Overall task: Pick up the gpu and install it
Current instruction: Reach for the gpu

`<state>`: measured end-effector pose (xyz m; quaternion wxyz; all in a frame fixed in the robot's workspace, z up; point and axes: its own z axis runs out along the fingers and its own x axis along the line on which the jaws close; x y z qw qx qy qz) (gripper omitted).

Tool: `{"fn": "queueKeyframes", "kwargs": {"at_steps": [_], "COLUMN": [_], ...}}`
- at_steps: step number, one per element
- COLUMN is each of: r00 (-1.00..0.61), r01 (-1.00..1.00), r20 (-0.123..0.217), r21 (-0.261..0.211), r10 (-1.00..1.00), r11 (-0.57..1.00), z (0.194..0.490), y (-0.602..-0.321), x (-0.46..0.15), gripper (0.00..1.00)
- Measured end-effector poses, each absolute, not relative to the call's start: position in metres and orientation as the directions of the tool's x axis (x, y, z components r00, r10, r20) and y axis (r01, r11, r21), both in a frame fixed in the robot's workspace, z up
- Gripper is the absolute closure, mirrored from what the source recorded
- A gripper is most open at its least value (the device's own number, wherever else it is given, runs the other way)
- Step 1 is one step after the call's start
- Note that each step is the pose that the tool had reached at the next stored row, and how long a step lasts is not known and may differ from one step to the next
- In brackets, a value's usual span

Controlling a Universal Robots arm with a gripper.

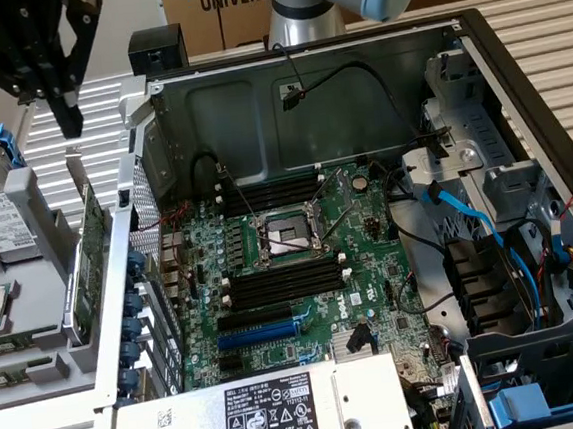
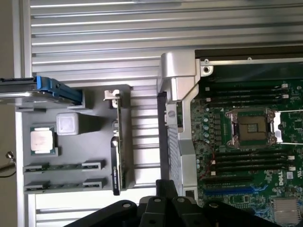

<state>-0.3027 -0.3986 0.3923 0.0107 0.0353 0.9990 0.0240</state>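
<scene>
Gripper (image 1: 68, 121) is pinched shut on nothing, hanging above the gray parts tray (image 2: 90, 146) outside the case. The gpu (image 2: 121, 142) sits on edge in that tray, just beside the chassis wall, not grabbed yet. Further in, the motherboard (image 1: 301, 263) has its blue PCIe slot (image 1: 261, 329) bare, so I'd say both pickup and install are left to do.

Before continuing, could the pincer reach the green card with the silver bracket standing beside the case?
Probably yes: the pincer hangs above the green card, nothing between them, though its jaws are shut.
</scene>
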Motion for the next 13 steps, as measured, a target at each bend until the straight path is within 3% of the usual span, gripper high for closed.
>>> {"fn": "queueKeyframes", "kwargs": {"at_steps": [13], "r00": [-0.998], "r01": [0.064], "r20": [0.01], "r21": [0.031], "r10": [0.064], "r11": [0.997], "z": [0.391], "y": [-0.399], "x": [-0.342], "gripper": [0.89]}}
